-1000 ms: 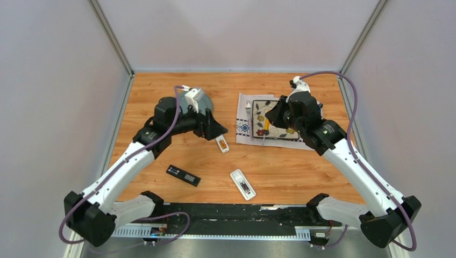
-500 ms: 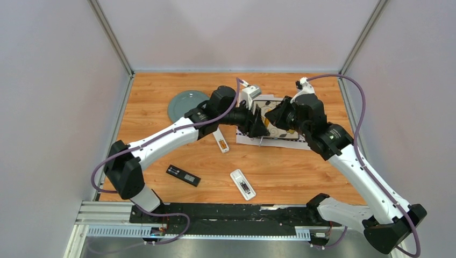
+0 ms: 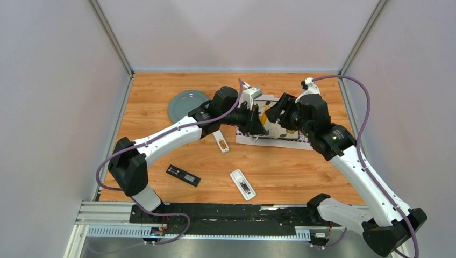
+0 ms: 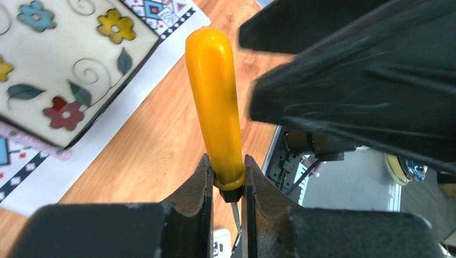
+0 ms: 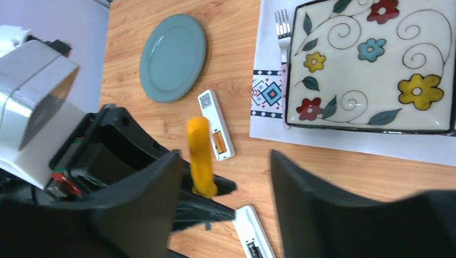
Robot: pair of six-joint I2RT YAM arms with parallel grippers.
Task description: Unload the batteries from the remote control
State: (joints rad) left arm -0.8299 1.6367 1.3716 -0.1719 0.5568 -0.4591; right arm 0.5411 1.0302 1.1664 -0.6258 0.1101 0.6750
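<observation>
**Counter status: screwdriver clamped, cells seated in remote**

1. Surface and room. The work area is a wooden counter (image 3: 301, 166) enclosed by plain grey walls (image 3: 54, 107). A grey-blue plate (image 3: 180, 105) lies at the far left. A flowered dish (image 5: 371, 70) sits on a patterned place mat (image 5: 269, 70) at the far right, with a fork (image 5: 282, 27) beside the dish.

2. Task items. The batteries (image 5: 218, 142) (gold-orange cells) sit in the open back of a white remote (image 5: 207, 105) lying just left of the mat. A second white remote (image 3: 243, 184) and a black remote (image 3: 183, 175) lie nearer the bases.

3. End effectors. The left end effector (image 4: 227, 161) is clamped on a screwdriver (image 4: 215, 91) at the base of its orange handle, with the handle pointing away from the fingers. The right end effector (image 5: 223, 156) has its fingers apart, one on each side of that handle, with a gap on both sides.

4. Arm pose. The left arm is stretched diagonally across the counter towards the mat. The right arm is extended forward and angled inward, so the two wrists meet above the mat's left edge.
</observation>
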